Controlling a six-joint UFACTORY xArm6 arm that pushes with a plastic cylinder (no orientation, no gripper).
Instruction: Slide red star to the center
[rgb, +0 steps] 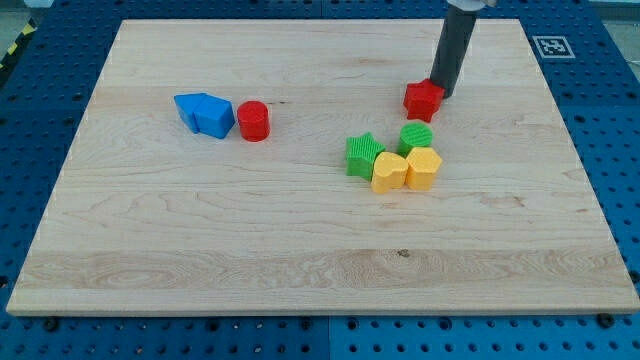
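The red star (423, 100) lies on the wooden board (300, 250), right of the middle and toward the view's top. My tip (442, 93) is the lower end of a dark rod coming down from the view's top. It touches the star's upper right side. Just below the star sits a tight cluster: a green star (364, 155), a green cylinder (416, 136), a yellow heart-like block (389, 172) and a yellow hexagonal block (424, 168).
A red cylinder (253, 121) stands at the upper left, beside two blue blocks (205, 113) pressed together. A fiducial marker (553, 45) sits at the board's top right corner. Blue pegboard surrounds the board.
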